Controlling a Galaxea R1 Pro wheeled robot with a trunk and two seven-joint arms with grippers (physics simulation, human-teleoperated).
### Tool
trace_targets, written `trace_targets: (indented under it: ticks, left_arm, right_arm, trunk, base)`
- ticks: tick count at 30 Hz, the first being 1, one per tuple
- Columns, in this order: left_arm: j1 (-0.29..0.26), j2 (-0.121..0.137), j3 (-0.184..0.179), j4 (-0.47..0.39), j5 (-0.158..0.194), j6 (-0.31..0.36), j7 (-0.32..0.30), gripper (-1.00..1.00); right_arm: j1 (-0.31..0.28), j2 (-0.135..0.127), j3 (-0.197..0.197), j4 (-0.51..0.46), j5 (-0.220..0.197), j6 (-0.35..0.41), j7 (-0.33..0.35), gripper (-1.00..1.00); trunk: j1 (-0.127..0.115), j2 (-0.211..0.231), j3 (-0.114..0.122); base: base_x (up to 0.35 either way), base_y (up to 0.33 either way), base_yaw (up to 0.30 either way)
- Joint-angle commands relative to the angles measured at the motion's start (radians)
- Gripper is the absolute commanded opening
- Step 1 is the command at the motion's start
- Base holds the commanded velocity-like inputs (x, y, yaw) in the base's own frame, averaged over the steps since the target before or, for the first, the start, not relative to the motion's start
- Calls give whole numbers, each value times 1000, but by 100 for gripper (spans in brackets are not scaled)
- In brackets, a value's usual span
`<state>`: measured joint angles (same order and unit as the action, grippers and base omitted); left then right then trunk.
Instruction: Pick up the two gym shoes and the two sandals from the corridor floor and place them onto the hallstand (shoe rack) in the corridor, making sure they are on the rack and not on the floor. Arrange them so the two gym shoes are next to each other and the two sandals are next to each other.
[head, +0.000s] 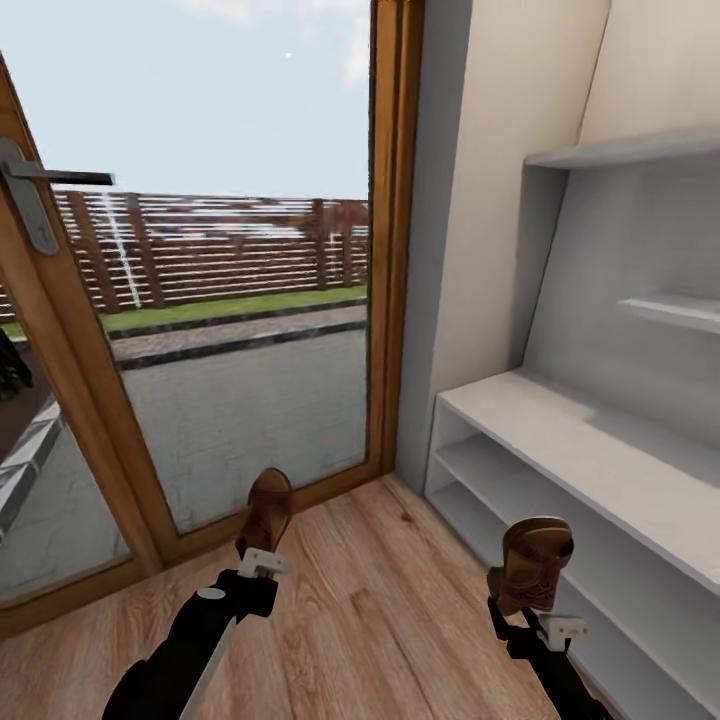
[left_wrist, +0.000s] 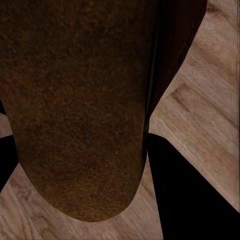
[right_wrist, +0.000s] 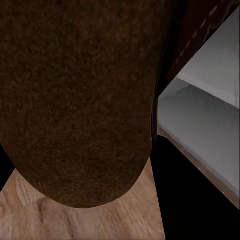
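My left gripper (head: 262, 563) is shut on a brown sandal (head: 266, 512) held upright above the corridor floor (head: 370, 600); its dark sole (left_wrist: 75, 100) looms close in the left wrist view. My right gripper (head: 545, 625) is shut on the other sandal (head: 535, 560), raised just in front of the hallstand (head: 600, 450). That sandal's sole (right_wrist: 80, 95) crowds the right wrist view, with the hallstand's lower shelves (right_wrist: 205, 115) behind it. The gym shoes are out of view.
A glass door with a wooden frame (head: 390, 250) and a metal handle (head: 30, 190) stands ahead on the left, and a fence and paved yard lie beyond it. Two staggered wall shelves (head: 640, 150) hang above the bench top on the right.
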<state>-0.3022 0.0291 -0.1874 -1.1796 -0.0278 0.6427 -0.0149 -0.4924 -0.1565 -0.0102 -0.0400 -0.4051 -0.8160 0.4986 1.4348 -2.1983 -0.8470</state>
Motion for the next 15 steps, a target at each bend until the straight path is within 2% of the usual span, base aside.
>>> trace_targets:
  ticks: [1,15]
  left_arm:
    - [0,0,0,0,-3,0,-2,-100]
    - [1,0,-2,0,-4,0,-2,-100]
  right_arm:
    - [0,0,1,0,0,0,0,-100]
    - [0,0,1,0,0,0,0,-100]
  trunk:
    - [0,0,1]
    - [0,0,11]
  base:
    - [0,164,-267]
    - [0,288,-267]
